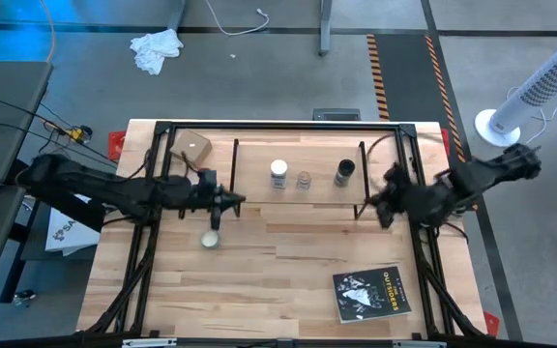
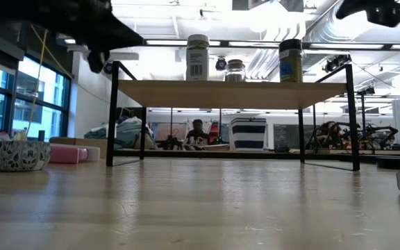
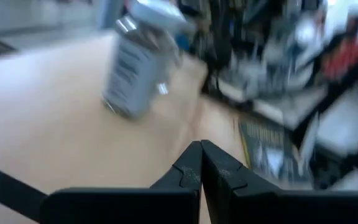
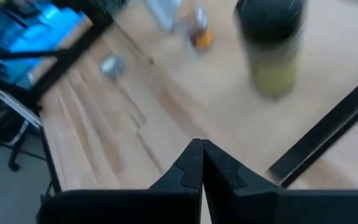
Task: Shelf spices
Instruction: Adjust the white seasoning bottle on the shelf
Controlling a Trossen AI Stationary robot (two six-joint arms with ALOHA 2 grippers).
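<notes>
- up on the shelf [image 1: 259,162], a low rack with thin black legs and a pale wood top near the counter's far edge, stand three spice jars in a row.
- white-capped jar [image 1: 278,173]: tallest looking, pale label, toward the shelf's left part.
- small clear glass jar [image 1: 304,180]: brownish contents, in the middle, just beside the white-capped one.
- dark jar [image 1: 344,173]: black cap, greenish body, toward the shelf's right part, apart from the other two.
- count: three jars, one shelf, two arms.
- left gripper [image 1: 215,218]: fingers pressed together, holding nothing, at the shelf's front left corner above the counter [image 1: 278,271].
- right gripper [image 1: 385,208]: fingers also pressed together and empty, by the shelf's right end.
- elsewhere on the counter: one small round tin [image 1: 210,240] below the left gripper and one dark book [image 1: 371,293] near the front right corner.
</notes>
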